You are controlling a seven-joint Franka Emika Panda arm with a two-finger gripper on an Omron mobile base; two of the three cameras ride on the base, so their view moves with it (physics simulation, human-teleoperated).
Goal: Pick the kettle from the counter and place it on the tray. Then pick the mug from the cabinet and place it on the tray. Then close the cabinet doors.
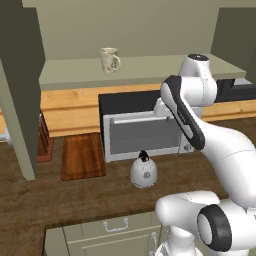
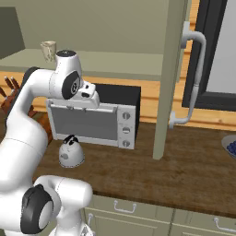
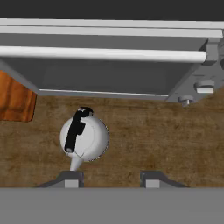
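The silver-grey kettle (image 1: 144, 172) (image 2: 71, 152) stands upright on the dark wood counter (image 1: 90, 195), just in front of the microwave. In the hand view the kettle (image 3: 84, 138) lies below and left of centre, its black handle on top. My gripper (image 3: 110, 180) hangs high above it, open, with nothing between its fingertips (image 3: 70, 179). The reddish-brown tray (image 1: 82, 156) (image 3: 15, 98) lies flat to the kettle's left. The cream mug (image 1: 110, 60) (image 2: 48, 50) stands on the pale shelf of the open cabinet (image 1: 125, 75). Both cabinet doors (image 1: 20, 90) (image 2: 173, 78) are swung open.
A grey microwave (image 1: 142, 127) (image 2: 94, 120) sits against the backsplash behind the kettle. A knife block (image 1: 44, 137) stands left of the tray. The right door's bar handle (image 2: 196, 78) juts over the counter. A bowl (image 2: 230, 146) is at the far right. Drawers (image 1: 115, 227) run under the counter edge.
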